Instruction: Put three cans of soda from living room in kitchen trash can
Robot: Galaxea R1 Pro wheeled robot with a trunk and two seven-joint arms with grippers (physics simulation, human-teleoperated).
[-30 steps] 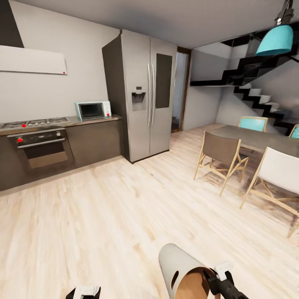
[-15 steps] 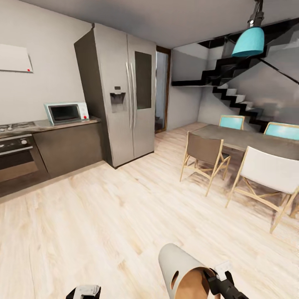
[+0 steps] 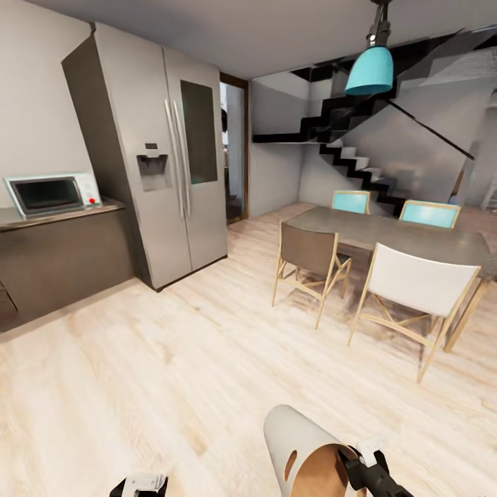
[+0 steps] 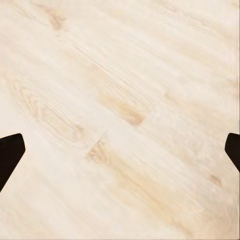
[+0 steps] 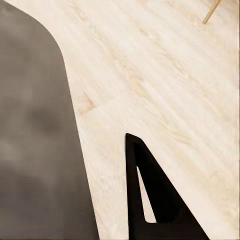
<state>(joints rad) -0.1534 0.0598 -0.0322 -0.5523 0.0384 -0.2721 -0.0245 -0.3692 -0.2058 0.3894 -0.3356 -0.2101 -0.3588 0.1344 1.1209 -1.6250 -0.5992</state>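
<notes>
- The kitchen (image 3: 138, 207) was in view: light wood floor (image 3: 172, 359), a steel double-door fridge (image 3: 166, 172) left of centre, and a dark counter (image 3: 55, 255) left of it carrying a microwave (image 3: 48, 195).
- A grey dining table (image 3: 393, 238) stood at the right, with a brown chair (image 3: 308, 266) and a white chair (image 3: 414, 297) on its near side and two teal chairs (image 3: 351, 201) on the far side.
- A teal pendant lamp (image 3: 370, 69) hung above the table; a black staircase (image 3: 352, 148) rose behind it, and a doorway (image 3: 233, 152) opened beside the fridge.
- No soda can appeared in any view.
- Left hand (image 4: 120, 155): two dark fingertips (image 4: 10, 155) sat at opposite edges of the wrist view, spread wide, bare floor between them.
- Right hand (image 5: 150, 195): one dark finger showed over the floor beside a large dark grey shape (image 5: 35, 140); its spread could not be told.
- A pale hollow cylinder (image 3: 304, 452) showed at the near edge of the head view.
</notes>
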